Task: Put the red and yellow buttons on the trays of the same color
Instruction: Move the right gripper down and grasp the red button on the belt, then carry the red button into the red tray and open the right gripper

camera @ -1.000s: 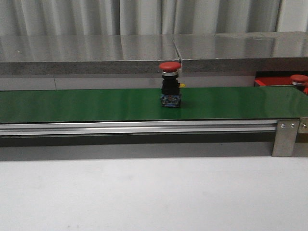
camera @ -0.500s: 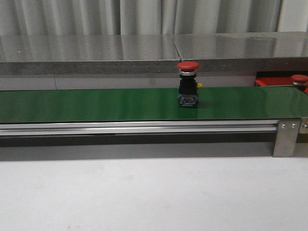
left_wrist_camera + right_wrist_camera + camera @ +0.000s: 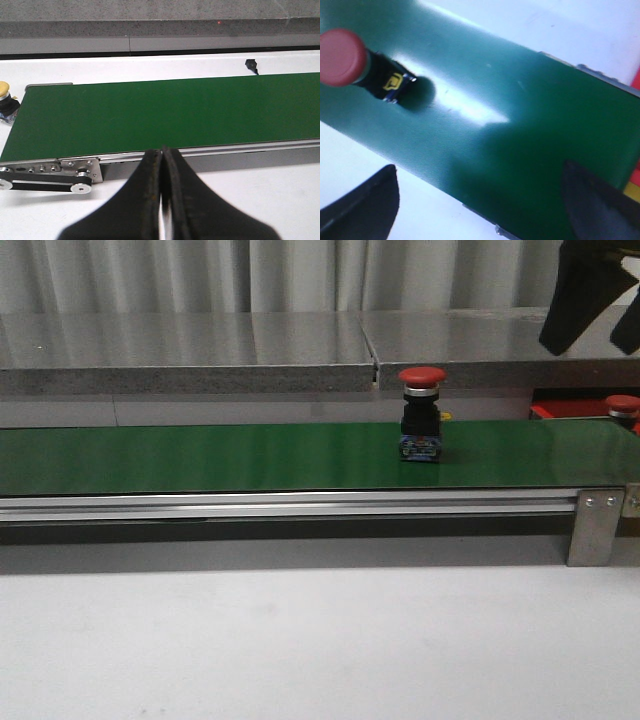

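Note:
A red button (image 3: 422,415) with a black body stands upright on the green conveyor belt (image 3: 200,455), right of centre. It also shows in the right wrist view as the red button (image 3: 342,50). My right gripper (image 3: 590,335) hangs open above the belt's right end, to the right of the button; in its own view the right gripper (image 3: 480,200) has nothing between its fingers (image 3: 365,200). A second red button (image 3: 622,405) sits on the red tray (image 3: 555,410) at far right. A yellow button (image 3: 5,95) rests beside the belt's end. My left gripper (image 3: 162,152) is shut and empty, short of the belt.
A metal shelf (image 3: 200,340) runs behind the belt. A bracket (image 3: 595,525) closes the belt frame at the right. White tabletop (image 3: 320,640) lies in front. A red and a yellow strip (image 3: 632,192) show past the belt in the right wrist view.
The red button has travelled to the right along the belt. My right gripper has come into the front view at the top right.

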`<state>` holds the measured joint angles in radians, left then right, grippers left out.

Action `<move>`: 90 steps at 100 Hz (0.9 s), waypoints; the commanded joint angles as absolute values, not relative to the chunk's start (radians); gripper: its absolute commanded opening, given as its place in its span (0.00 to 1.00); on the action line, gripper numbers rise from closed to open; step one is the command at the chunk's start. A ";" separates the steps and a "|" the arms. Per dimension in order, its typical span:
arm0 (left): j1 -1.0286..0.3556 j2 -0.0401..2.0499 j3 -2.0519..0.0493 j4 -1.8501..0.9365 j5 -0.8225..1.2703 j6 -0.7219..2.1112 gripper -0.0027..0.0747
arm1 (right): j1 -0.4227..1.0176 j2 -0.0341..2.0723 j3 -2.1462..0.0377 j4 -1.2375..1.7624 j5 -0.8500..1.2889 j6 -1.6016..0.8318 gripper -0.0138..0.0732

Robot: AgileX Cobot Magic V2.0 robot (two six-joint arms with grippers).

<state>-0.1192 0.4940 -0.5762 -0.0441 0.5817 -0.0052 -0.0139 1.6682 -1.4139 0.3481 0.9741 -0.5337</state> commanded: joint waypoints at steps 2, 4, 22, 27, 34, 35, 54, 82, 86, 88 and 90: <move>-0.127 0.498 -0.603 -0.053 0.510 -0.015 0.01 | 0.021 1.659 -1.452 0.358 0.977 -0.620 0.90; -0.127 0.498 -0.603 -0.053 0.510 -0.015 0.01 | 0.030 1.667 -1.452 0.358 0.975 -0.636 0.90; -0.127 0.498 -0.603 -0.053 0.510 -0.015 0.01 | 0.084 1.712 -1.452 0.368 0.930 -0.681 0.90; -0.127 0.498 -0.603 -0.053 0.510 -0.015 0.01 | 0.094 1.726 -1.452 0.374 0.909 -0.683 0.90; -0.127 0.498 -0.603 -0.053 0.510 -0.015 0.01 | 0.108 1.740 -1.452 0.375 0.887 -0.687 0.90; -0.127 0.498 -0.603 -0.053 0.510 -0.015 0.01 | 0.109 1.741 -1.452 0.375 0.885 -0.689 0.90; -0.127 0.498 -0.603 -0.053 0.510 -0.015 0.01 | 0.137 1.760 -1.452 0.387 0.830 -0.708 0.90; -0.127 0.498 -0.603 -0.053 0.510 -0.015 0.01 | 0.138 1.760 -1.452 0.399 0.748 -0.708 0.80; -0.127 0.498 -0.603 -0.053 0.510 -0.015 0.01 | 0.138 1.760 -1.452 0.399 0.749 -0.708 0.74; -0.127 0.498 -0.603 -0.053 0.510 -0.015 0.01 | 0.138 1.760 -1.452 0.399 0.748 -0.708 0.69; -0.127 0.498 -0.603 -0.053 0.510 -0.015 0.01 | 0.138 1.760 -1.452 0.399 0.748 -0.708 0.66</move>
<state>-0.1192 0.4940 -0.5762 -0.0441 0.5817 -0.0052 0.1407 1.8038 -1.4186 0.3714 0.7849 -0.6968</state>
